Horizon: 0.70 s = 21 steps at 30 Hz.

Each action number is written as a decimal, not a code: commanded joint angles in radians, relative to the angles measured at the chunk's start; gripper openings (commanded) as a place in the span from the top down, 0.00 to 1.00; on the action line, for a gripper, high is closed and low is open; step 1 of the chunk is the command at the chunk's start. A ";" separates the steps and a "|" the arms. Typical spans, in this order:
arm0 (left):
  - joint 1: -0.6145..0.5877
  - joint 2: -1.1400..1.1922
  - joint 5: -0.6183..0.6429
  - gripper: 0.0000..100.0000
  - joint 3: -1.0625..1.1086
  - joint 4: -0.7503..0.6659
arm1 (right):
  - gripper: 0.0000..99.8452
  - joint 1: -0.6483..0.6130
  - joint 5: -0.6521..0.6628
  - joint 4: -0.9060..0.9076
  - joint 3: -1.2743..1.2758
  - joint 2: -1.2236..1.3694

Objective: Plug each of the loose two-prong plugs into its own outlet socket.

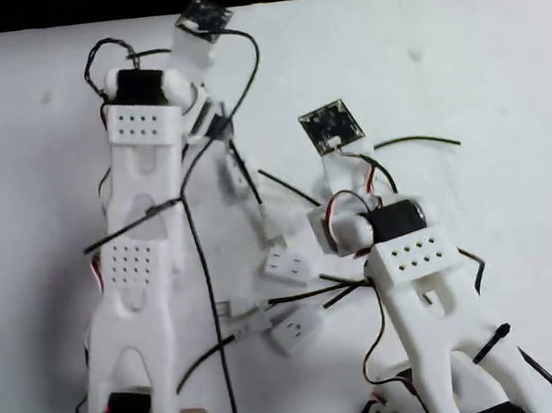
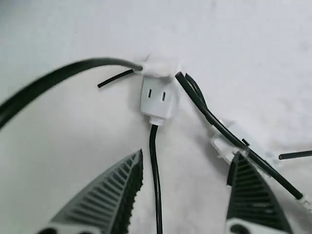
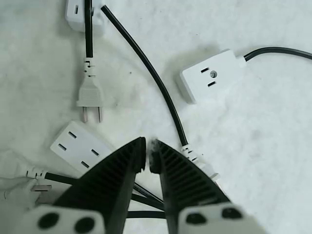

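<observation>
1. The left gripper [image 2: 180,195] is wide open and holds nothing. A black cord [image 2: 155,185] runs along the table between its fingers.
2. Ahead of it lies a white socket [image 2: 158,97], slots up, with that cord leaving its near end.
3. A white plug [image 2: 223,144] lies just beside the tip of the dark finger [image 2: 251,195]. I cannot tell whether they touch.
4. The right gripper [image 3: 147,151] is all but closed, with a thin gap and nothing in it.
5. Beyond its tips lie a loose plug [image 3: 90,95], prongs bare, and a strip [image 3: 80,144] with free slots. They are near each other but apart.
6. In the high view, an upper socket [image 1: 288,263] and a lower socket [image 1: 296,330] sit at the frame's centre, between the arms, on the white table [image 1: 500,58].
</observation>
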 commanded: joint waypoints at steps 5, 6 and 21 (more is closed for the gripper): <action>-0.073 -0.030 0.031 0.82 -0.003 0.011 | 0.98 -0.030 0.009 -0.018 0.000 0.004; -0.079 -0.031 0.032 0.82 -0.003 0.011 | 0.98 -0.028 0.009 -0.018 0.000 0.004; -0.124 -0.489 0.117 0.82 0.244 0.012 | 0.98 -0.033 0.009 -0.019 0.002 0.004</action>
